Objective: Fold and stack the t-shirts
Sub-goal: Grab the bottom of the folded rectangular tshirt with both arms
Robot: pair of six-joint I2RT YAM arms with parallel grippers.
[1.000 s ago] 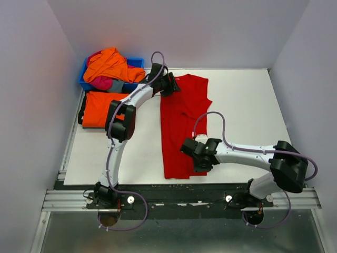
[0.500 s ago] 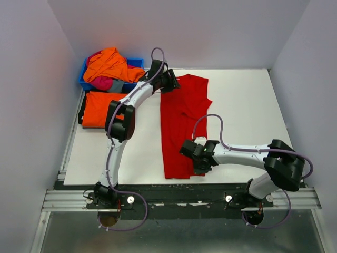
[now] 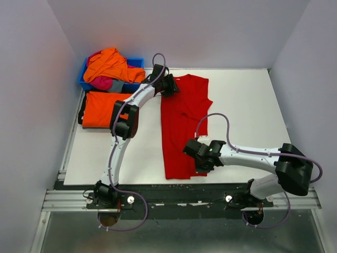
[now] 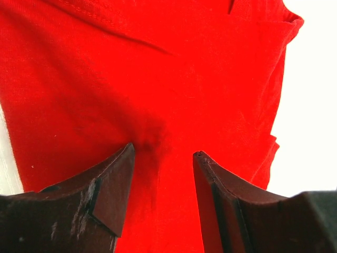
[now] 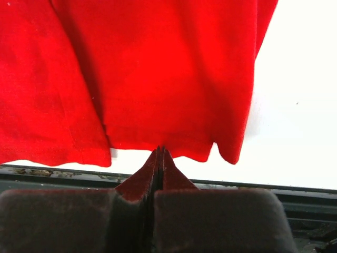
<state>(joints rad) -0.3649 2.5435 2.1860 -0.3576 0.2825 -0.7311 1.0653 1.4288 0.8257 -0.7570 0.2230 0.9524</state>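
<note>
A bright red t-shirt, folded lengthwise, lies along the middle of the white table. My left gripper is open, low over the shirt's far left end; the left wrist view shows red cloth between its spread fingers. My right gripper is shut at the shirt's near right corner. In the right wrist view its tips meet the bottom hem and seem to pinch it. A folded orange t-shirt lies at the table's left edge.
A blue bin at the far left corner holds a heap of orange, magenta and grey shirts. The near table edge and black rail run just below the red shirt's hem. Grey walls close in the sides.
My right gripper has shifted slightly right at the hem. My left gripper stays over the shirt's far left end with only small movement. The red shirt looks the same.
</note>
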